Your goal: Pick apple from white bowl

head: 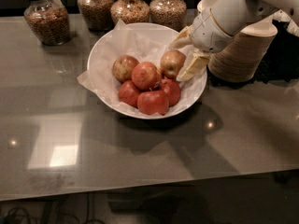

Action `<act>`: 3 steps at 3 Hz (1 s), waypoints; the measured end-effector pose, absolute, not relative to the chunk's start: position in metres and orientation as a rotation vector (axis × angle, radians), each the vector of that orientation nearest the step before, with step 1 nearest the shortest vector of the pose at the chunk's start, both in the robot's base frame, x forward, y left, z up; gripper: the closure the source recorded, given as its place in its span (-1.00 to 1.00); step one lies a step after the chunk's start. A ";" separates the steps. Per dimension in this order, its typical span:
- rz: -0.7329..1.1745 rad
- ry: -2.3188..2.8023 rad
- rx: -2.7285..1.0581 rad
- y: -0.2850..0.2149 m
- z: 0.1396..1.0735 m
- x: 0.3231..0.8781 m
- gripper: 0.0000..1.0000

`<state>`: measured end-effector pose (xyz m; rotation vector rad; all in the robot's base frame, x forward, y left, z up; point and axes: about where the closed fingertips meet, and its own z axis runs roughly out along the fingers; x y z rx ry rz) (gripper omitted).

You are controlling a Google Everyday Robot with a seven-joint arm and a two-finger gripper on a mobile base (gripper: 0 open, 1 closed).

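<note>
The white bowl [105,50], lined with crinkled white paper, sits at the back middle of the grey table. It holds several apples. The pale yellowish apple [169,62] with a pink blush lies at the bowl's right side. My gripper [178,62] reaches in from the right. Its two yellowish fingers stand apart, one finger [181,37] just behind the apple and the other at its front right, touching or nearly touching its skin. The apple still rests in the bowl.
Four deeper red apples [152,101] and a duller brownish-yellow apple [124,67] share the bowl. A stack of beige disposable bowls [240,52] stands right behind my arm. Several glass jars [46,17] of grains line the back edge.
</note>
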<state>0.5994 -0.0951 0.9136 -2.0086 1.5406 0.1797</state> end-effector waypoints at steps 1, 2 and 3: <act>0.193 1.514 -2.038 -0.080 0.908 0.594 -0.26; 0.201 1.528 -2.040 -0.081 0.896 0.597 -0.26; 0.201 1.529 -2.040 -0.081 0.898 0.597 -0.28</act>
